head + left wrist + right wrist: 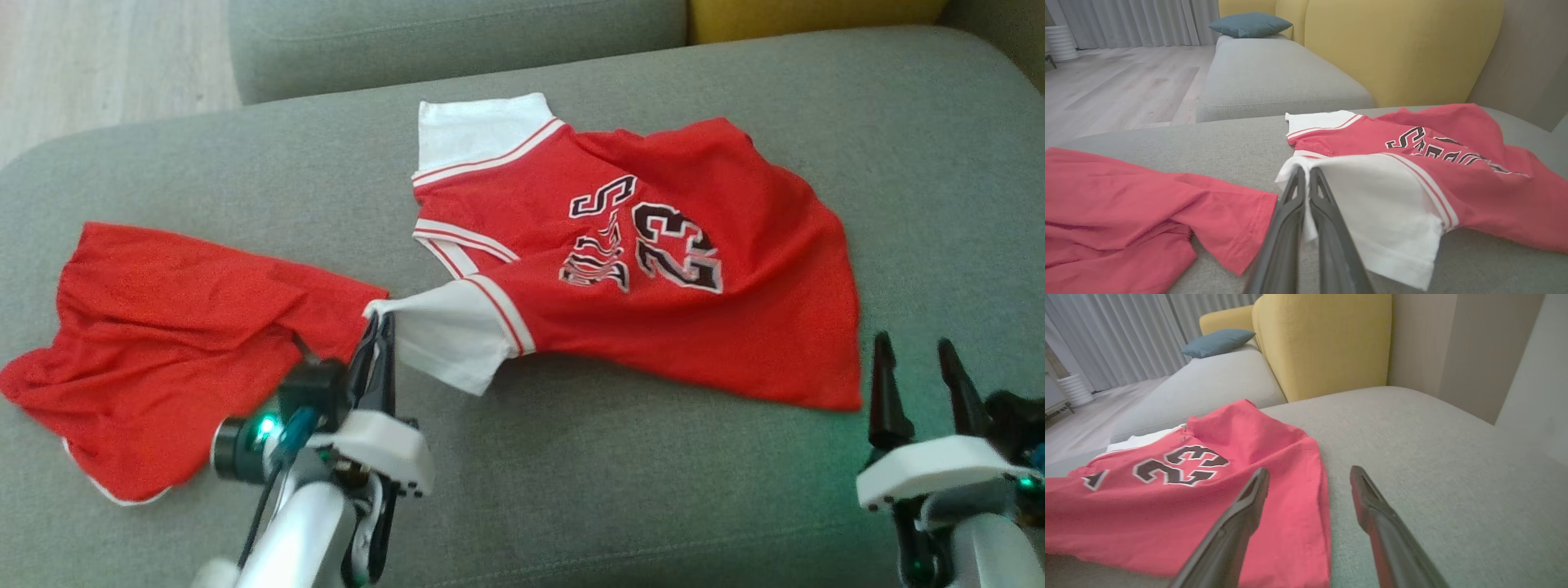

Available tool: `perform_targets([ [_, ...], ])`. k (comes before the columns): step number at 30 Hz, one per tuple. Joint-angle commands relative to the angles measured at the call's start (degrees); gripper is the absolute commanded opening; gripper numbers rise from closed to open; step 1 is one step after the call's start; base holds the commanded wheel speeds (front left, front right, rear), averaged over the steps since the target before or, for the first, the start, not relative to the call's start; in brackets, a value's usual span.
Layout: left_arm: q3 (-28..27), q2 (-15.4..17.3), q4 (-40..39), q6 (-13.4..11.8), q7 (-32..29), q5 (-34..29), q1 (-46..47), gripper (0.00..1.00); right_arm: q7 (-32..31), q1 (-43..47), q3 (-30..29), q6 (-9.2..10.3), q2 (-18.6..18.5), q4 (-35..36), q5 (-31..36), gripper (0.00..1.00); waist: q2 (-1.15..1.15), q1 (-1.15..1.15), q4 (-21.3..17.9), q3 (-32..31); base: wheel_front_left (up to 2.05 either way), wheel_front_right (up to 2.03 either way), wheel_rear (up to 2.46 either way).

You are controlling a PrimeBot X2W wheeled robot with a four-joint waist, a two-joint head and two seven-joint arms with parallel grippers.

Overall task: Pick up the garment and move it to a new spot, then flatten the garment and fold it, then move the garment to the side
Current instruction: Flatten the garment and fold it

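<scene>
**Q:** Where's the jersey (653,245)?
**A:** Crumpled on the grey sofa cushion (571,490). The left hand (380,325) is clenched on its white sleeve (441,343), and the right hand (914,349) is released beside the hem.
**Q:** Risk?
**A:** A one-sleeve lift could drag it onto the red shorts (163,343).

Home living room, grey sofa (612,490), yellow backrest (1404,49), teal cushion (1245,24), pale curtains (1139,20), wood floor (1118,90)

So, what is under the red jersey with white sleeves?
The red jersey with white sleeves lies on the grey fabric sofa cushion. Whatever else is beneath its cloth is covered.
</scene>
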State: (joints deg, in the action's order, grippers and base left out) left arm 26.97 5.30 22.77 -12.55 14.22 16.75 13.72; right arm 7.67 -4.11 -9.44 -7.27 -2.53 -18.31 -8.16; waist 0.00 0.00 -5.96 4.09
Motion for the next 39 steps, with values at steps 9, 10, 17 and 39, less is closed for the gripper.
perform_targets([
  [9, -3.8, 0.7, -8.6, 0.9, 0.8, -1.5, -4.7, 0.0, -3.8, -3.1, -1.3, -0.22, -0.3, -8.1, -4.0, 1.0, 0.0, 0.0, 1.4, -0.5, 0.0, 0.0, 0.0],
  [10, -3.8, 0.6, -8.7, 1.0, 0.8, -1.6, -4.9, 0.0, -4.0, -3.5, -1.0, -0.22, -0.3, -9.5, -4.7, 1.0, 0.0, 0.0, 1.5, -0.3, 0.0, 0.0, 0.0],
  [17, -3.9, -0.1, -9.3, 2.0, 0.8, -2.4, -5.1, 0.0, -3.1, -7.3, 0.6, -0.22, -0.3, -18.3, -8.5, 1.0, 0.0, 0.0, 1.9, 0.6, 0.0, 0.0, 0.0],
  [39, -8.0, -1.0, -11.4, 3.6, 0.8, -2.7, -4.2, 0.0, 2.3, -17.2, 10.5, -0.22, -0.3, -31.2, -18.1, 0.0, 0.0, 0.0, 1.6, -0.6, 0.0, 0.0, 0.0],
])
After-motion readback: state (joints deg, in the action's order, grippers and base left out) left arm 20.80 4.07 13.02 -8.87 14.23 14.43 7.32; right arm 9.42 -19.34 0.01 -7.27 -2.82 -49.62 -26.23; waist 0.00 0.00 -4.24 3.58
